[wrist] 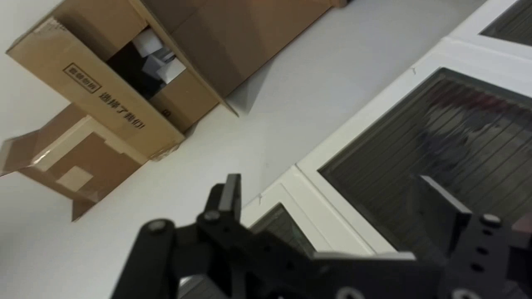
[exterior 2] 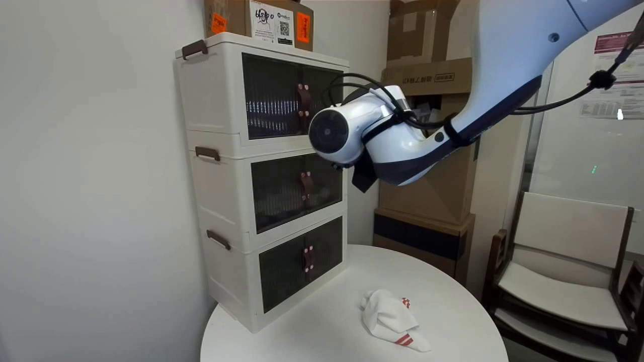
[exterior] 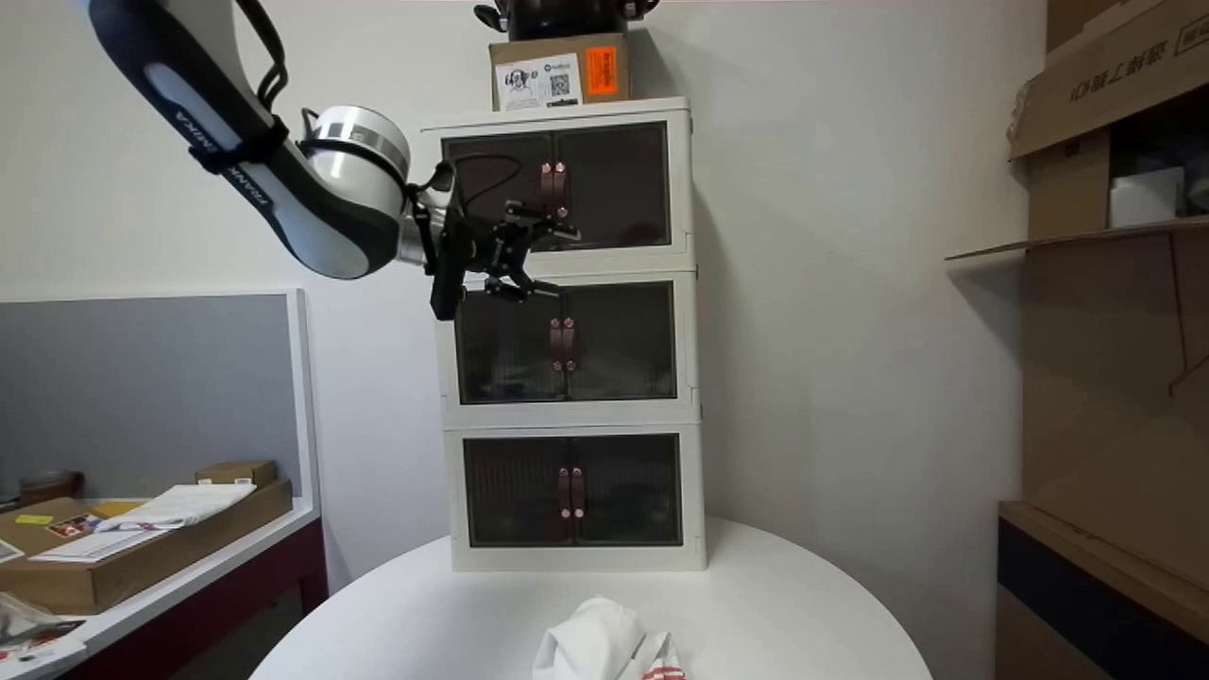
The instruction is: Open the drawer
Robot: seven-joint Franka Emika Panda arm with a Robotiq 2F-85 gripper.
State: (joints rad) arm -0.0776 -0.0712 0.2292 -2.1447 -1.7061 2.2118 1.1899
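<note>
Your drawer (exterior: 619, 345) is the middle of three dark fronts in the white cabinet (exterior: 567, 414), below the top front (exterior: 619, 170) and above the bottom front (exterior: 623, 491); it sits closed, its reddish handle (exterior: 562, 345) at the centre. In the wrist view, blurred red, pale and dark shapes show on its ribbed panel; you cannot tell whether they lie inside or are reflections. Off to the side, an open cardboard box (wrist: 97, 93) holds white and grey pieces (wrist: 160, 66). A smaller box (exterior: 559, 77) rests on the cabinet, bearing a black object (exterior: 567, 17) cut off by the upper edge of the view. Your gripper (exterior: 557, 262) has its fingers (wrist: 230, 199) spread wide apart and, in an exterior view, overlaps the seam between the top front and your drawer; you cannot tell how near it is. A white cloth (exterior 2: 390, 322) with red stripes lies crumpled on the round table (exterior 2: 458, 327), in front of the cabinet, and a chair (exterior 2: 558, 291) stands beyond the table. In an exterior view, the arm (exterior 2: 412, 153) hides the gripper and covers part of the two upper fronts.
</note>
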